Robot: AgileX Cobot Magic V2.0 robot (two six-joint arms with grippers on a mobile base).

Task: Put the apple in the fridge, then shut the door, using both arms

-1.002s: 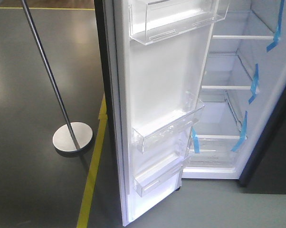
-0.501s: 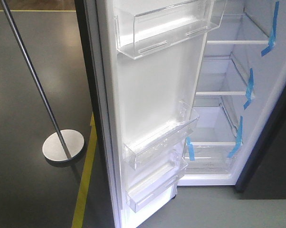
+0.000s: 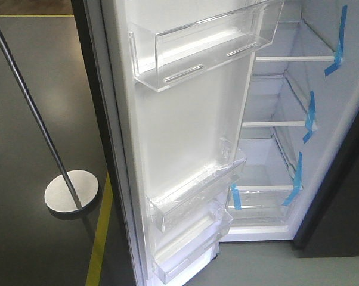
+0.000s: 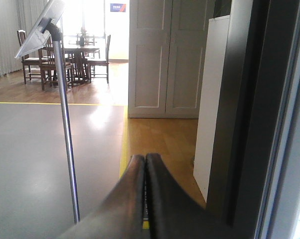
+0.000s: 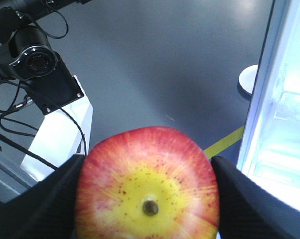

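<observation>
The right gripper [image 5: 147, 201] is clamped on the apple [image 5: 147, 174]. Its two black fingers [image 5: 45, 199] press the red flanks, and the yellow stem end faces the wrist camera. The apple is outside the fridge [image 3: 275, 149], over the dark grey floor [image 5: 155, 64], with the white inner edge of the open door [image 5: 267, 99] just to its right. To its left are a black camera mount with loose cables [image 5: 38, 59] and a white frame [image 5: 60, 134].

The left gripper [image 4: 145, 191] has its fingers pressed together with nothing between them. A dark upright panel [image 4: 249, 124] stands close on its right.

The door [image 3: 185, 131] is swung wide, showing its clear bins [image 3: 197, 53] at the top and lower down. Beyond it the white shelves [image 3: 272, 124] carry blue tape strips [image 3: 309, 116].

A yellow floor line [image 3: 99, 238] runs beside the door's foot. A metal pole stand [image 3: 71, 190] rests on its round base on open floor, apart from the door. Farther back are wooden flooring [image 4: 160, 139], white panelled cupboard doors [image 4: 162, 59] and a dining table with chairs [image 4: 80, 55].
</observation>
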